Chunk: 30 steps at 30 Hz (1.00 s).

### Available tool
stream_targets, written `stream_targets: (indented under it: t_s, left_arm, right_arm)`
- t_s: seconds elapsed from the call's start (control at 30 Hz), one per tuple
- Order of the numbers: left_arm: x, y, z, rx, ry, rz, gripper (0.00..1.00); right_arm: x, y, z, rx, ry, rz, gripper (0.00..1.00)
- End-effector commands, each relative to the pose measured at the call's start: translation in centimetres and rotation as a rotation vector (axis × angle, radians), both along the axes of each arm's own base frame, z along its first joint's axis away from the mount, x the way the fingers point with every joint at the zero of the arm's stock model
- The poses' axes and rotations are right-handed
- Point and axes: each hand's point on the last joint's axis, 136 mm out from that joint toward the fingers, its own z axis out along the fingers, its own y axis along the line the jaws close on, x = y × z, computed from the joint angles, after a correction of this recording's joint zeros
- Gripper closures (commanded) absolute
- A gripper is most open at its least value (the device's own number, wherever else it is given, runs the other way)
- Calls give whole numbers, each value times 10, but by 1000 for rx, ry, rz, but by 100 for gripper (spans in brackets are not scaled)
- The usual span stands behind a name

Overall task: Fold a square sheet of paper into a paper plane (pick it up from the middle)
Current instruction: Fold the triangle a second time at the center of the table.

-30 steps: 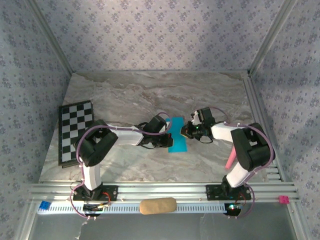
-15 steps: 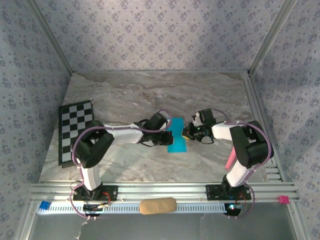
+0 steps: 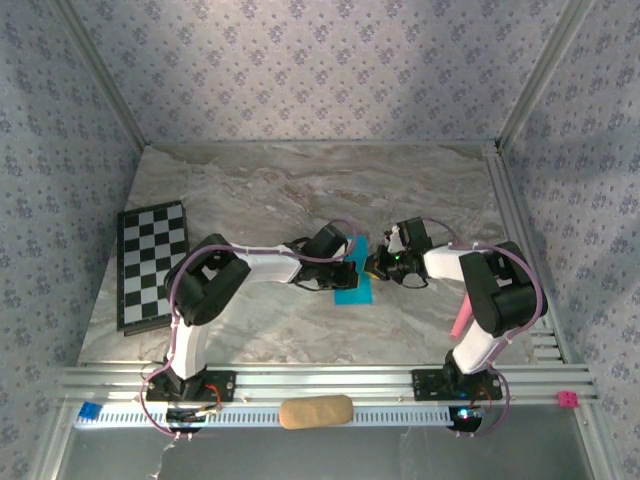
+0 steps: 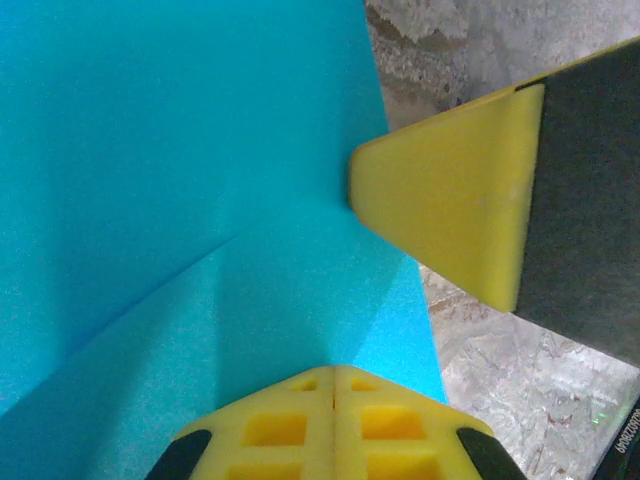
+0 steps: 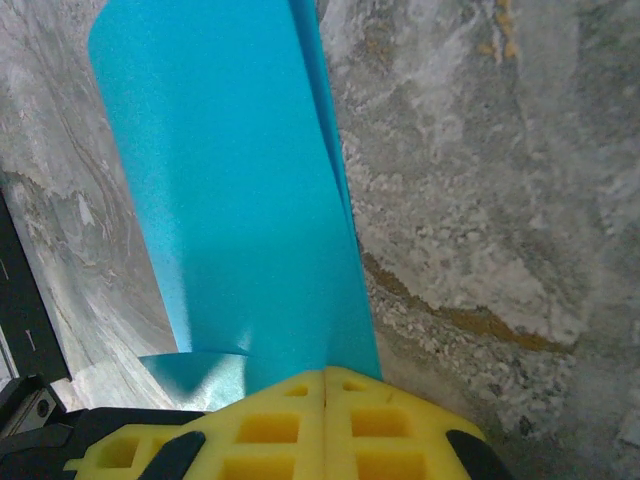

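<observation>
The square sheet of paper (image 3: 353,291) is bright turquoise and lies folded into a narrow strip on the marble table (image 3: 260,190), between my two grippers. In the left wrist view the paper (image 4: 170,180) shows a diagonal crease, and my left gripper (image 4: 333,372) is shut with its tip resting on the sheet. My left gripper (image 3: 346,270) reaches over the sheet from the left. My right gripper (image 3: 373,267) meets it from the right. In the right wrist view my right gripper (image 5: 325,373) is shut, its tip on the near end of the paper (image 5: 230,200). A yellow right fingertip (image 4: 450,210) touches the sheet's edge.
A black-and-white checkered board (image 3: 150,262) lies at the table's left edge. A pink stick (image 3: 461,318) leans by the right arm. A tan oblong block (image 3: 315,411) rests on the front rail, with small blue (image 3: 90,410) and pink (image 3: 567,399) pieces at its ends. Patterned walls enclose the table.
My left arm has swung right, bringing its gripper further over the paper. My right gripper has stayed almost in place. Both stay shut.
</observation>
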Motion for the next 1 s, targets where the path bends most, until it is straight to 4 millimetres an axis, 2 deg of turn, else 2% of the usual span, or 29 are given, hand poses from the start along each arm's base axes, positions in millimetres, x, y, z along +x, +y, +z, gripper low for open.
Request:
stream_targets:
  t_s: [0.0,0.37,0.8,0.87,0.97]
  left_arm:
    - [-16,13,-12,45,48,4,100]
    - [-39,32,-13,54,74,6,95]
    - [-68,67,-15,49,92,51,94]
    - [-70,67,-8,38,79,47,95]
    - [-63,60,25,-15,-16,17,95]
  right_arm:
    - [-18,-16,-30,-99,83,-25,100]
    - [-20,-17,-31,-111,83,-23,100]
    - [-21,-18,-31,-120,79,-19,100]
    - [-20,-16,-30,-116,79,-17,100]
    - [-18,-16,-27,-113,70,-18,100]
